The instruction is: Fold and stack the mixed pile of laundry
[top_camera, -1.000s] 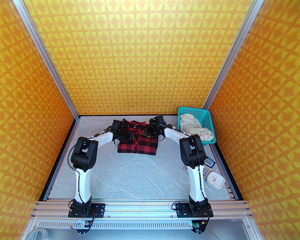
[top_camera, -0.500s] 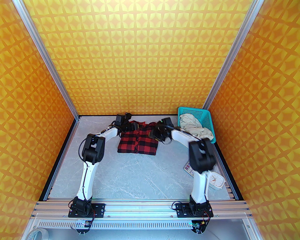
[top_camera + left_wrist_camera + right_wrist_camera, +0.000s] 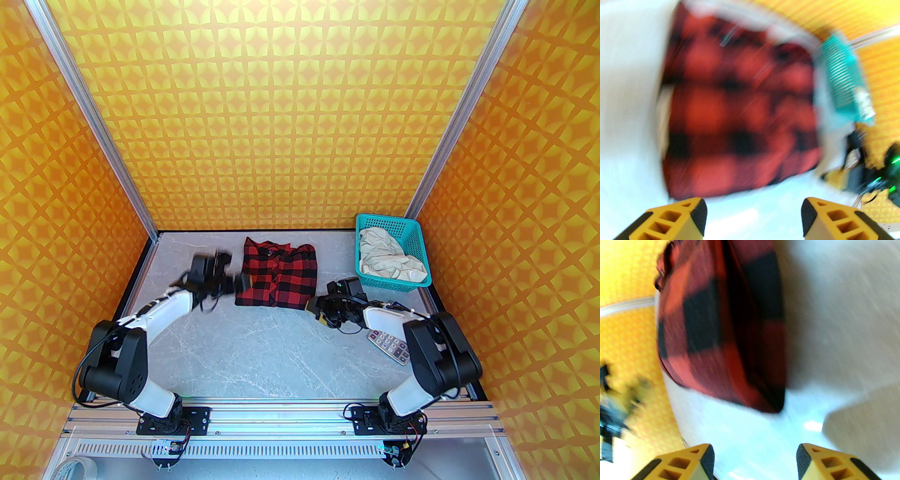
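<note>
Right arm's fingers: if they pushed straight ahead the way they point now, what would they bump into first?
Most likely the checked shirt: its near corner lies straight ahead, in line with the gap between the open right fingers. Blur hides depth, so I can't be sure.

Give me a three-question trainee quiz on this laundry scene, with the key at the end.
1. True or false: the cream garment lies inside the teal basket.
2. Pick one: the check shirt is (A) folded flat on the table, (B) draped over a chair, (C) in the basket.
3. Fill in: the left gripper and the right gripper both have their jaws ____, with nothing held.

Key: 1 true; 2 A; 3 open.
</note>
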Tool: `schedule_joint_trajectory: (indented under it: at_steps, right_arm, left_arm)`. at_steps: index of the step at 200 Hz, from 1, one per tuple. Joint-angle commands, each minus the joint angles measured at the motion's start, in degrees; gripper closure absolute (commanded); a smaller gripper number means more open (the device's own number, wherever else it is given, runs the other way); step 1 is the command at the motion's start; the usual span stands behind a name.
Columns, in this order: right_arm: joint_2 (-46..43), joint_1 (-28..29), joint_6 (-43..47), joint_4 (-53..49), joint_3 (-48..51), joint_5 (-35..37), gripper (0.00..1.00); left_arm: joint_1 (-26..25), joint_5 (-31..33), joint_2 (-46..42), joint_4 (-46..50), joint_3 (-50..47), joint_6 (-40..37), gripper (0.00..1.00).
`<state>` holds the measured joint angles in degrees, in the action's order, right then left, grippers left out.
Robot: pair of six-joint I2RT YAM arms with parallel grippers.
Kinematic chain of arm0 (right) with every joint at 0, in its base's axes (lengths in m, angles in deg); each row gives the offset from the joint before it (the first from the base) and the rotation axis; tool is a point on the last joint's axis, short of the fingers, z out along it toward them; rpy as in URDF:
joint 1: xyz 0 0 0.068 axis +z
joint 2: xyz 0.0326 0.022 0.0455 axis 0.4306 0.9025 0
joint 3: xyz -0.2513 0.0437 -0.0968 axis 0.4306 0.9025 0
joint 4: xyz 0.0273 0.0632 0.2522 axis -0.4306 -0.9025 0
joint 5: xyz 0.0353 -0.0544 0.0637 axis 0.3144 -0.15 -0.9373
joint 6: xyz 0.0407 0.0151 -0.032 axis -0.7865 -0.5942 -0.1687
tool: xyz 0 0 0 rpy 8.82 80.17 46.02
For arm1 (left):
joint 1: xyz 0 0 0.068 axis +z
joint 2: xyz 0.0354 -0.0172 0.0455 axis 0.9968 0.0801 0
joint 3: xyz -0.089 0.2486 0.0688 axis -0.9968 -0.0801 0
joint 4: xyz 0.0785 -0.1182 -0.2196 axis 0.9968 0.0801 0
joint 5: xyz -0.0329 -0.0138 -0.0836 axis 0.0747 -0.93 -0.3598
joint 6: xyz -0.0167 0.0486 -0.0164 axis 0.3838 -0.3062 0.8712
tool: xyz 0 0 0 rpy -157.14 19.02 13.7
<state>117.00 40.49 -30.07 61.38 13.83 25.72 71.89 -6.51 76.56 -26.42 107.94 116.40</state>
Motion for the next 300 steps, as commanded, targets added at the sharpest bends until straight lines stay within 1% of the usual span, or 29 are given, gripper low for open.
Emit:
schedule_joint_trajectory:
  at_steps: [1,11,45,71,86,109,124,134,157,181,208,226,242,258,279,300]
  right_arm:
    - [5.05,0.68,-8.93,13.26,-0.39,-2.04,0.41]
    - [7.15,1.04,-10.20,15.08,-0.86,-1.84,0.42]
    - [11.22,1.37,-10.58,15.59,-2.85,0.23,0.48]
    - [14.02,1.41,-11.55,17.22,-4.43,0.57,0.58]
    - [14.95,1.37,-12.18,18.07,-5.34,0.09,0.67]
    - [13.77,1.37,-10.40,15.31,-5.87,0.71,0.81]
    - [11.99,1.39,-8.66,12.30,-5.49,1.38,0.89]
    - [10.49,1.31,-7.83,10.65,-4.84,1.52,0.93]
    - [6.04,1.28,-5.69,6.27,-2.43,1.72,1.00]
    - [-0.15,1.34,-2.36,-1.09,0.41,2.51,1.00]
    - [-9.00,1.74,2.50,-13.87,2.69,3.56,1.00]
    - [-13.88,2.22,5.78,-23.91,2.16,5.13,1.00]
    - [-16.99,2.24,7.61,-30.26,-0.24,6.70,1.00]
    - [-17.26,2.22,9.31,-34.90,-5.36,8.37,1.00]
    - [-13.77,1.92,11.79,-39.03,-14.01,9.87,1.00]
    - [-8.27,0.64,13.35,-40.96,-22.79,8.78,0.99]
  left_arm:
    - [0.14,-2.27,2.42,-7.52,-2.16,3.67,0.24]
    - [0.46,-2.52,4.18,-9.71,-2.17,4.50,0.23]
    - [1.39,-2.66,11.81,-14.20,1.49,6.90,0.23]
    - [1.39,-3.35,16.66,-15.66,5.94,8.15,0.34]
    - [1.39,-3.43,16.83,-15.01,7.69,8.22,0.46]
    - [1.34,-3.16,14.28,-13.52,7.97,7.54,0.76]
    - [1.48,-2.76,12.20,-12.65,6.86,7.23,0.91]
    - [1.51,-2.75,10.47,-12.44,5.54,7.27,1.00]
    - [1.51,-2.18,5.65,-11.44,1.05,7.39,1.00]
    - [1.50,-1.87,-1.89,-9.36,-5.61,7.65,1.00]
    - [1.32,-1.09,-13.02,-3.56,-12.95,8.84,1.00]
    - [1.12,-0.06,-19.69,2.65,-14.48,8.97,1.00]
    - [1.13,1.15,-23.63,7.06,-12.61,8.42,1.00]
    - [1.13,2.08,-24.06,9.81,-8.04,7.41,1.00]
    - [1.14,2.34,-19.55,10.99,-0.34,6.30,1.00]
    - [1.41,3.45,-12.76,12.02,8.11,5.73,1.00]
